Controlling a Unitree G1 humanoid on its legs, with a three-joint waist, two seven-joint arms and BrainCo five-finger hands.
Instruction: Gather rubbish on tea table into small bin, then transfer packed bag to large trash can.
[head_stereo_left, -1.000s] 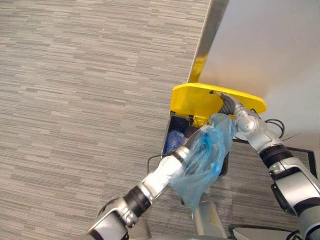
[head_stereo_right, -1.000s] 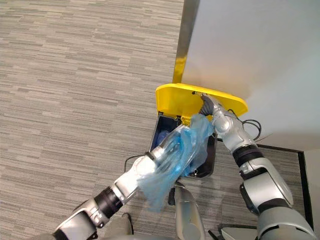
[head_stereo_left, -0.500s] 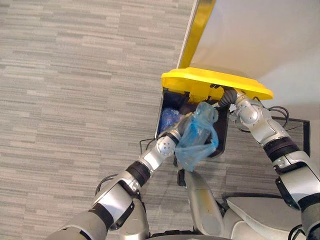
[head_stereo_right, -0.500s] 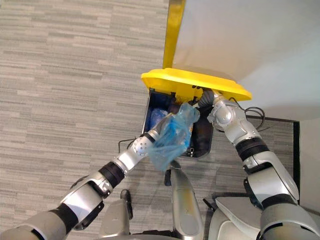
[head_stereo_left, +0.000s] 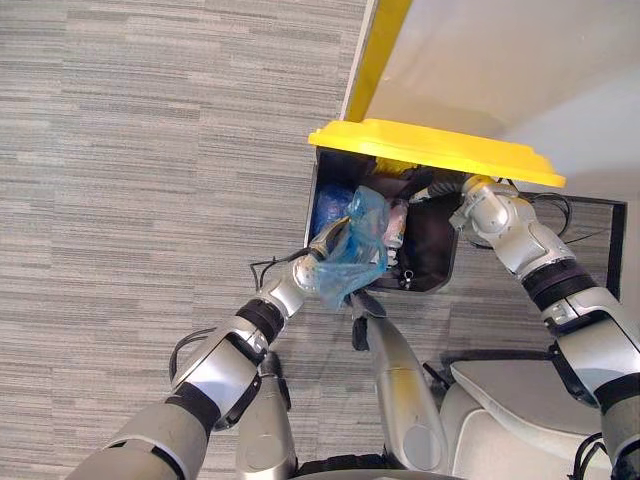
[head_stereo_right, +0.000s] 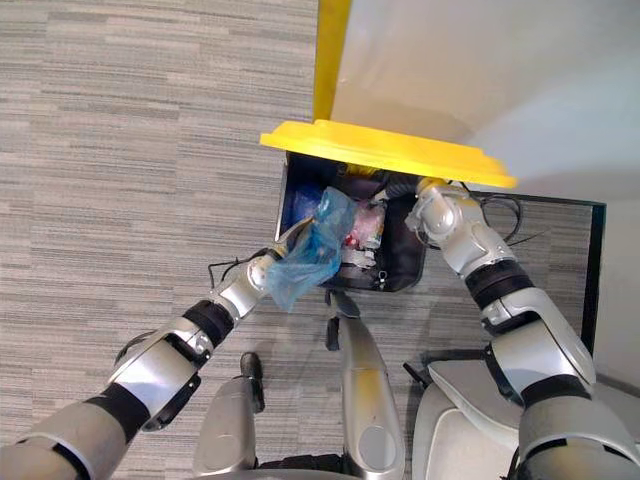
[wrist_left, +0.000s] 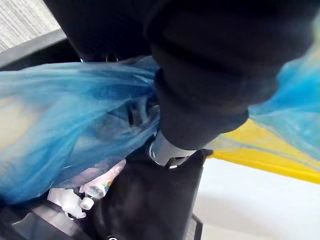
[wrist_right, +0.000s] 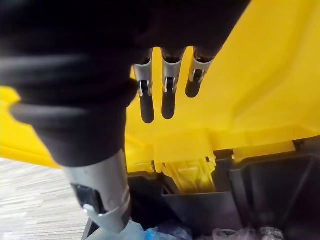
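Note:
A large black trash can (head_stereo_left: 432, 272) stands against the wall with its yellow lid (head_stereo_left: 430, 150) raised. My left hand (head_stereo_left: 322, 255) is opening to let go of a blue plastic bag (head_stereo_left: 365, 235) over the can's near left rim, partly inside the opening. In the left wrist view the bag (wrist_left: 65, 135) bulges close past the hand, above rubbish in the can. My right hand (head_stereo_left: 437, 190) reaches under the lid. Its straight fingers (wrist_right: 167, 100) press against the lid's yellow underside (wrist_right: 260, 75), so it is open.
Inside the can lie another blue bag (head_stereo_left: 330, 205) and bottles (head_stereo_left: 396, 225). A white wall (head_stereo_left: 520, 60) with a yellow edge strip (head_stereo_left: 375, 50) rises behind the can. Striped grey carpet (head_stereo_left: 150, 150) spreads to the left. A black frame (head_stereo_left: 612, 215) lies on the floor at right.
The camera has shifted. My left hand has carried the bag from in front of the can down to its opening. The lid has tipped forward and down a little, and my right hand stays under it.

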